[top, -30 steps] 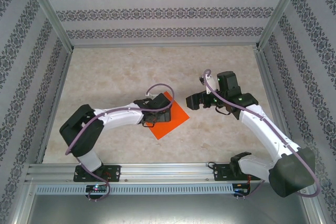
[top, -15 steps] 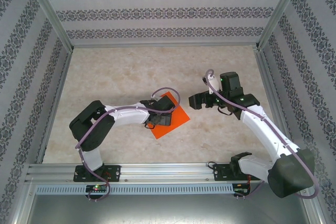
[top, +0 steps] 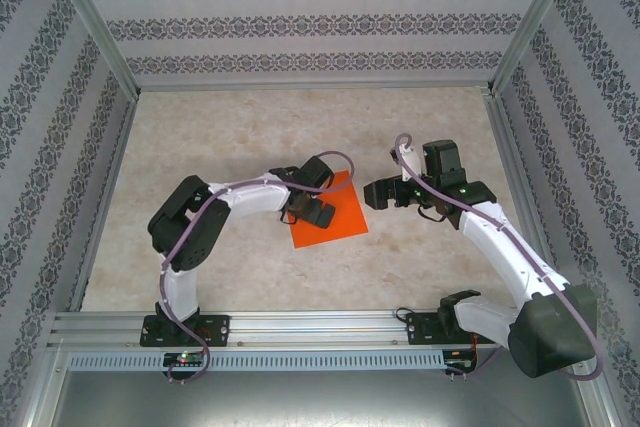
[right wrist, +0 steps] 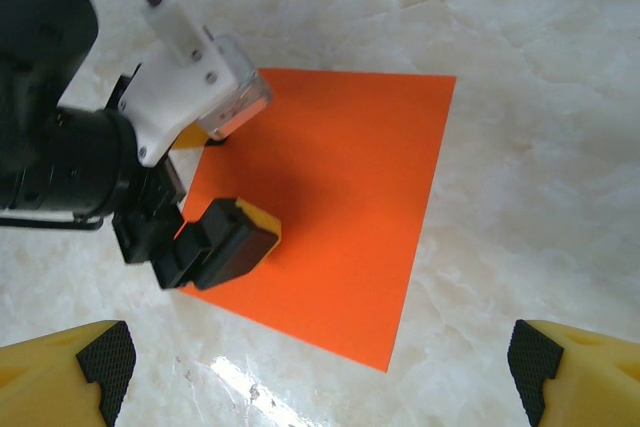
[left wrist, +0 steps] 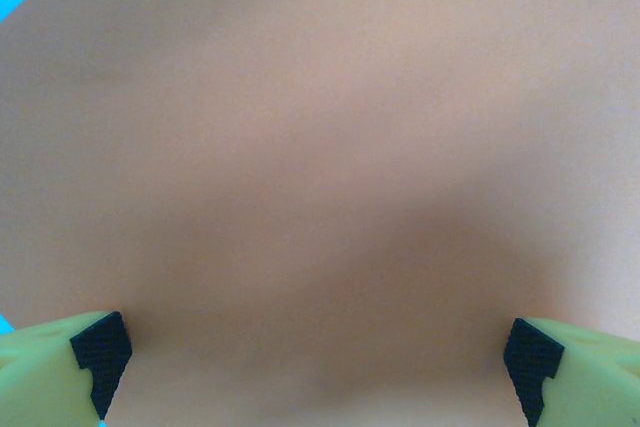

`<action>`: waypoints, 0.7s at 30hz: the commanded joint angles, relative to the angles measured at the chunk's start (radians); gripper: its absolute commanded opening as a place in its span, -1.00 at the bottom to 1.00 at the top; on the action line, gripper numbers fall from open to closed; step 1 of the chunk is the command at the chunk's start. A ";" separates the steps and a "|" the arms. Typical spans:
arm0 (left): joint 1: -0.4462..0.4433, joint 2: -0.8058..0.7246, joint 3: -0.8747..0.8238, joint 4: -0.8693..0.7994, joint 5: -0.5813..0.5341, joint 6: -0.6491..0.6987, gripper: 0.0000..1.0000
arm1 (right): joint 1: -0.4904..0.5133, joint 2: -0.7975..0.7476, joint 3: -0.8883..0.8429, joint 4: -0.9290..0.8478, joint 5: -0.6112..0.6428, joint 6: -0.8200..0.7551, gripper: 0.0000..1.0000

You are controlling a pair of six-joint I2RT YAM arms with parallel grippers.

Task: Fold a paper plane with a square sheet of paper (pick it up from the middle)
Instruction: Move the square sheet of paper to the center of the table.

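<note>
L tool [top: 310, 203] splayed over orange sheet [top: 342, 219].

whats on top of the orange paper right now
The left hand hangs over the left side of the paper, its fingers spread wide. The rest of the sheet is bare. The patch beneath the hand is hidden, so whether it touches cannot be told.

the left arm [top: 245, 197] bends sharply at its elbow, and its forearm reaches toward 3 o'clock. the wrist tips over so the left gripper [top: 308, 210] points downward, jaws spread wide. the right arm [top: 505, 247] runs from its low elbow toward 10 o'clock. the right gripper [top: 372, 193] faces 9 o'clock, near the left one, its pads [right wrist: 105, 357] wide apart.
</note>
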State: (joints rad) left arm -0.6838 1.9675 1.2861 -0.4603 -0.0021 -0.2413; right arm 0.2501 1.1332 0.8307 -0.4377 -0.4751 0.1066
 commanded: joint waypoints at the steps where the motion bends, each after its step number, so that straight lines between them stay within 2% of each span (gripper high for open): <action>1: 0.050 0.075 0.055 -0.077 0.023 0.114 1.00 | -0.018 0.002 -0.015 0.005 0.023 0.022 0.95; 9: 0.094 0.148 0.215 -0.126 0.084 0.240 1.00 | -0.020 0.029 -0.012 0.034 0.015 0.053 0.95; 18: 0.105 0.142 0.308 -0.172 0.120 0.249 1.00 | 0.002 0.061 0.002 0.051 0.047 0.108 0.95; 21: 0.105 0.095 0.302 -0.175 0.118 0.234 1.00 | 0.025 0.068 0.019 0.045 0.071 0.137 0.95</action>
State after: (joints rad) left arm -0.5869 2.1040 1.5677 -0.5804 0.1032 -0.0216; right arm 0.2523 1.1942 0.8265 -0.4068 -0.4374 0.2024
